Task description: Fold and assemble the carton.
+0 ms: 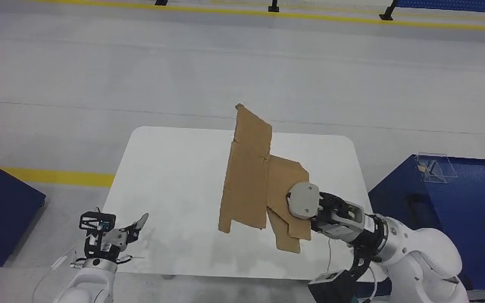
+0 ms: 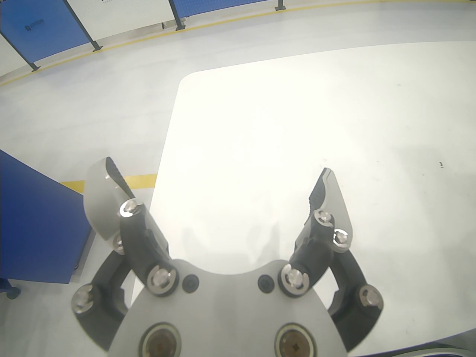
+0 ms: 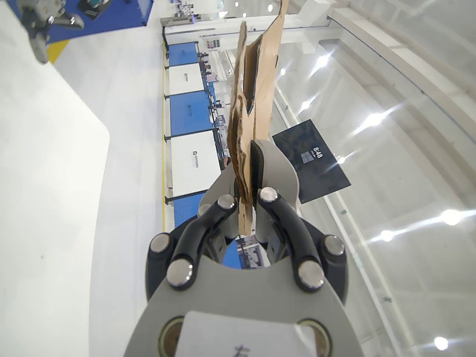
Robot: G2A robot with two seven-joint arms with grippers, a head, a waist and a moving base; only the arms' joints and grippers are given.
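Right claw (image 3: 248, 172): pinching near edge of carton (image 1: 246, 178).
Left claw (image 2: 219, 178): spread, empty, over near left corner of counter (image 1: 167, 189).
Carton position: flattened brown board, raised above counter middle, tilted.

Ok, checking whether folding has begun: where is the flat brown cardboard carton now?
In the top view the flat brown cardboard carton is held roughly flat over the white table, right of centre, pinched at its near edge by the right hand.
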